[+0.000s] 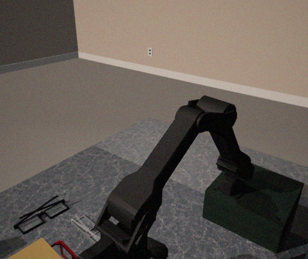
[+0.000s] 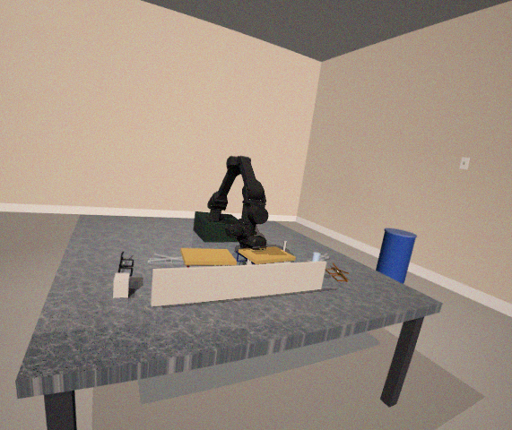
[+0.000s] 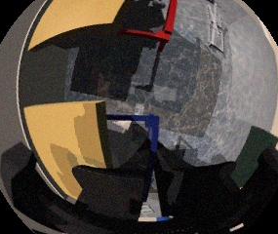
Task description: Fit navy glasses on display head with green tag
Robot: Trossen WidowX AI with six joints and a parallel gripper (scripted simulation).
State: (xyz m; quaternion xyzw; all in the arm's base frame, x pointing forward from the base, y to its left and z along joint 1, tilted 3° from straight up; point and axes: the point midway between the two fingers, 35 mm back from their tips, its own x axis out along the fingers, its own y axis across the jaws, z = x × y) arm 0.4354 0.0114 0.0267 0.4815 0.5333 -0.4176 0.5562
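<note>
The navy glasses show in the wrist view as a bar and a corner, with one temple running down between my fingertips. My gripper is shut on them, close beside a yellow-topped display stand. The front bar reaches that stand's edge; whether it touches is unclear. The other yellow-topped stand has red glasses at its side. Faces, noses, ears and the green tag are not visible.
A long pale panel stands in front of both stands, with a small white block to its left. Black glasses and pale glasses lie left of the arm. Orange-brown glasses lie at the right. The arm stands on a dark green box.
</note>
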